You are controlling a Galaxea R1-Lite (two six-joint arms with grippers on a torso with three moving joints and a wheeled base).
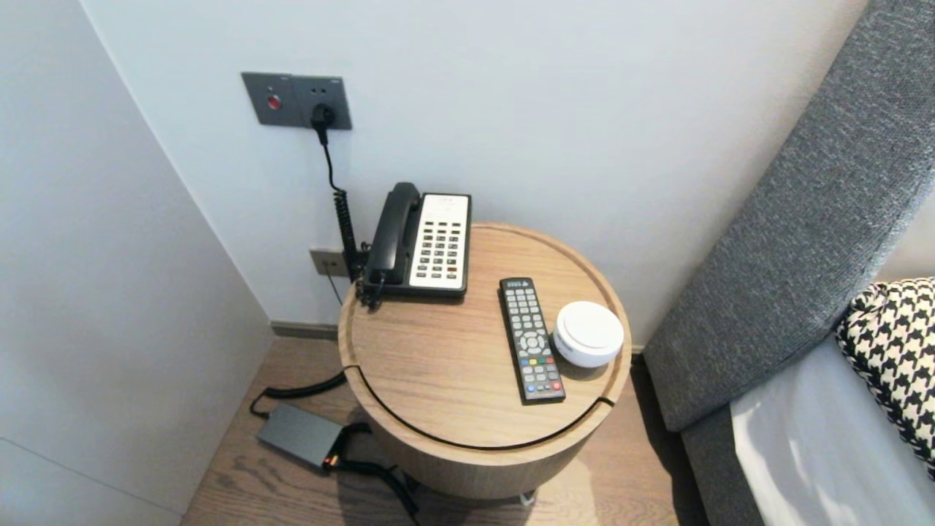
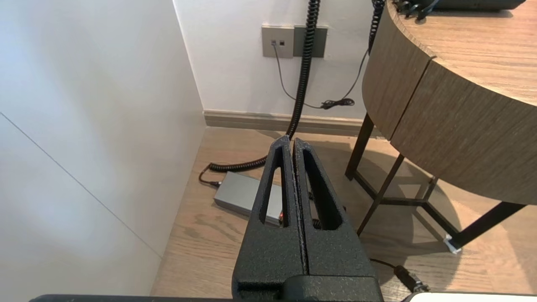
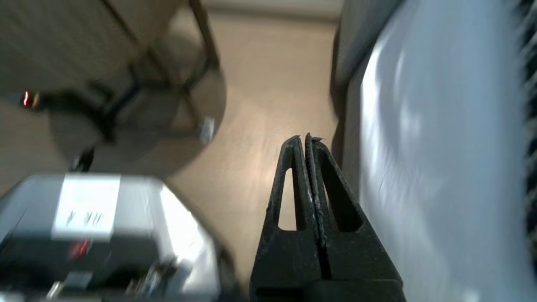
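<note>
With nothing gripped, your left pincer point(image 2: 292, 140), pressed together, hangs over the power adapter point(image 2: 239, 191) on the floor point(image 2: 201, 256) beside the counter point(image 2: 440, 138), and your right pincer point(image 3: 307, 137), also pressed together, hangs by the bed point(image 3: 419, 147), so any pick calls for rising and spreading first.

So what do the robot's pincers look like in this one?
Both the left pincer and right pincer are matte black with a grainy finish: two tapering fingers, each with a long slot cut through. No markings or cables show.
</note>
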